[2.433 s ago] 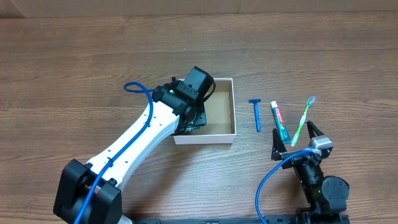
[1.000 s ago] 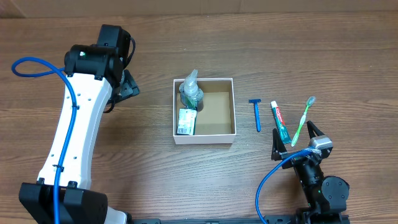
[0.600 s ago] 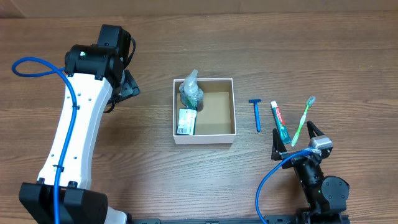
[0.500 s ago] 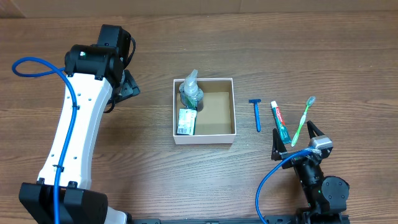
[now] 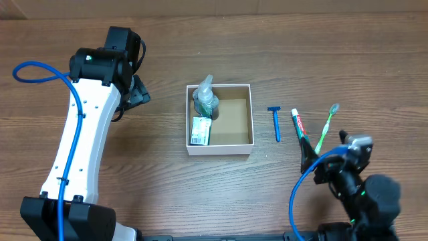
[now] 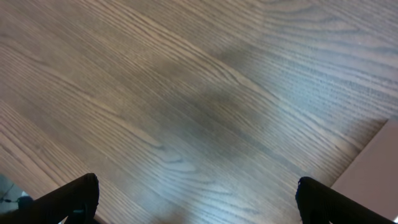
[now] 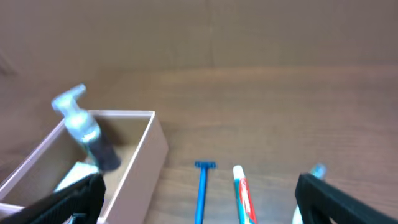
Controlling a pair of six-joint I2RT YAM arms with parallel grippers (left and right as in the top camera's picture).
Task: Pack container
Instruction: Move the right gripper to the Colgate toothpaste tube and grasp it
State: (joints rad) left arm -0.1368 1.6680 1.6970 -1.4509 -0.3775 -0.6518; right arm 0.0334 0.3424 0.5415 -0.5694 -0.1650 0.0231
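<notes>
Brown wood grain is all that shows between the fingers of my left gripper. They are spread wide and hold nothing, above the bare table. My right gripper is likewise wide open and empty, its two dark fingertips at the lower corners of the wrist view.

Ahead of my right hand and off to its left sits the container, white-walled with a brown inside. In it, at the side farther from my right hand, a clear spray bottle leans tilted with its nozzle uppermost. A green-and-white packet lies flat just beside the bottle's base.

Straight ahead of my right hand, in line with the gap between the fingers, lies a blue razor, outside the container and near its wall. Just to the razor's right lies a toothpaste tube. Farther right again, close to my right finger, is a green toothbrush. The container is well apart from my left hand, on the side toward my right one.
</notes>
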